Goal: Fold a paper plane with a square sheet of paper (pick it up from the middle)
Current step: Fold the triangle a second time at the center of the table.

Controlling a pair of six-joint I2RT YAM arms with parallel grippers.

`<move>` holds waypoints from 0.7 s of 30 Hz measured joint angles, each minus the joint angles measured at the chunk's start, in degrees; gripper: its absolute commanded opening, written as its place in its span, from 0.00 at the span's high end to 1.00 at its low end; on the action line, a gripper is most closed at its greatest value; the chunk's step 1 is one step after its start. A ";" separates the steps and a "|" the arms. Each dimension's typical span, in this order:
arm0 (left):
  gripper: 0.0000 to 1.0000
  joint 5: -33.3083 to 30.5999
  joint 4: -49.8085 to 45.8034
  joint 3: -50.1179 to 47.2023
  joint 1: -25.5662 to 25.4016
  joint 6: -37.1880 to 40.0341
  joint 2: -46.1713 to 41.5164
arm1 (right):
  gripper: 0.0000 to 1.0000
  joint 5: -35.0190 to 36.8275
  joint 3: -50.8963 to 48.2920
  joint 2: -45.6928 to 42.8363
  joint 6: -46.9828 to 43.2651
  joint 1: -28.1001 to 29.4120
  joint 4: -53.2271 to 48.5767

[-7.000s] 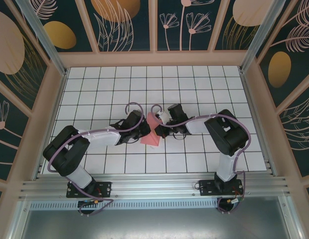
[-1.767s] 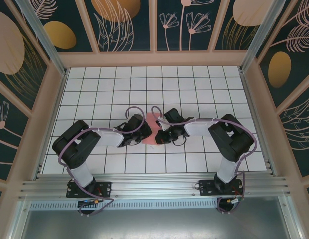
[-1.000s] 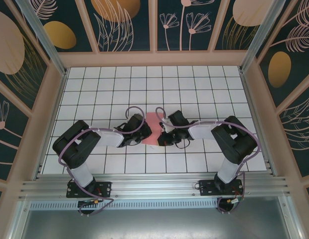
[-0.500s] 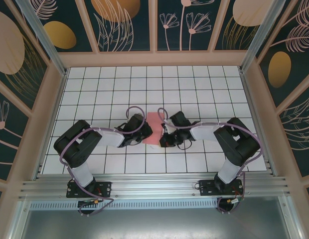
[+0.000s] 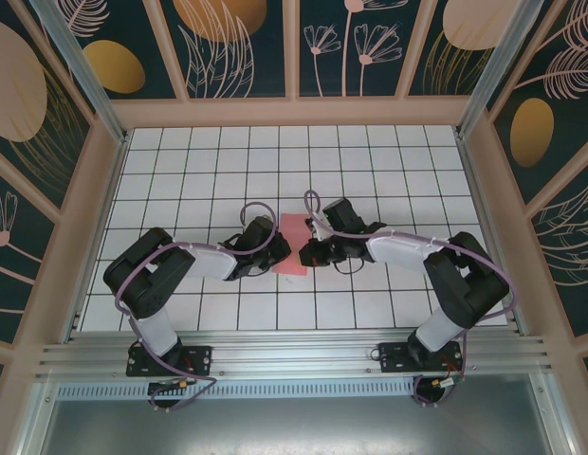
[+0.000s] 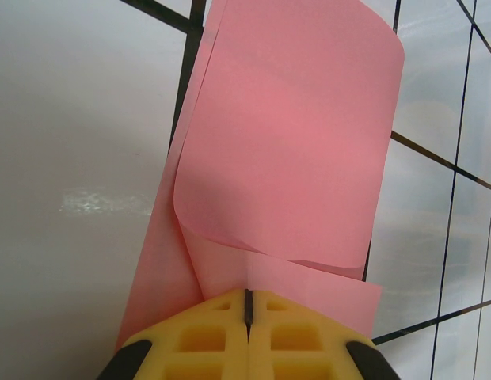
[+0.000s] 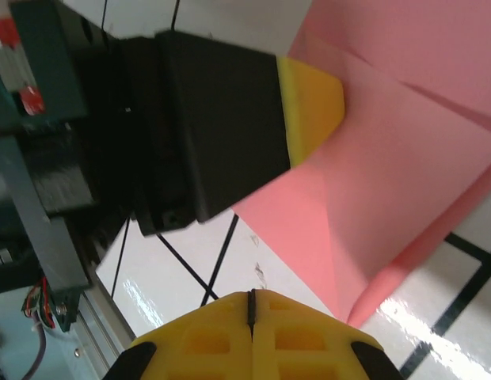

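Note:
The salmon-pink sheet of paper point(image 5: 294, 243) lies folded on the white grid floor between both arms. In the left wrist view the paper point(image 6: 285, 142) has a curled upper flap over a flat lower layer. My left gripper point(image 6: 247, 293) is shut, and its yellow tips rest on the paper's near edge, where a short crease meets the seam. From above, the left gripper point(image 5: 273, 254) sits at the sheet's left side. My right gripper point(image 7: 251, 294) is shut and empty over bare tile, just short of the paper point(image 7: 388, 182). The right gripper point(image 5: 306, 252) is at the sheet's right edge.
The left gripper's black body and yellow fingertip point(image 7: 309, 103) lie across the right wrist view, on the paper. Wooden walls point(image 5: 294, 112) enclose the tiled floor point(image 5: 389, 171). A metal rail point(image 5: 294, 355) carries the arm bases at the near edge.
The right gripper has risen and turned at the paper's right edge, and that arm's elbow has swung outward. The sheet lies flatter. The left arm has barely moved.

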 measured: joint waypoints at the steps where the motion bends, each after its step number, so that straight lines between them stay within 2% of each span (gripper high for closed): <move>1: 1.00 0.00 0.00 0.00 0.00 0.00 0.00 | 1.00 0.02 0.52 0.87 0.13 0.00 0.52; 11: 1.00 0.02 0.00 0.00 0.00 0.02 0.00 | 1.00 0.85 0.92 9.70 0.90 -0.39 2.08; 21: 0.79 0.44 -3.10 0.28 0.00 2.82 -2.05 | 1.00 -1.31 -0.94 10.10 1.97 -1.38 5.77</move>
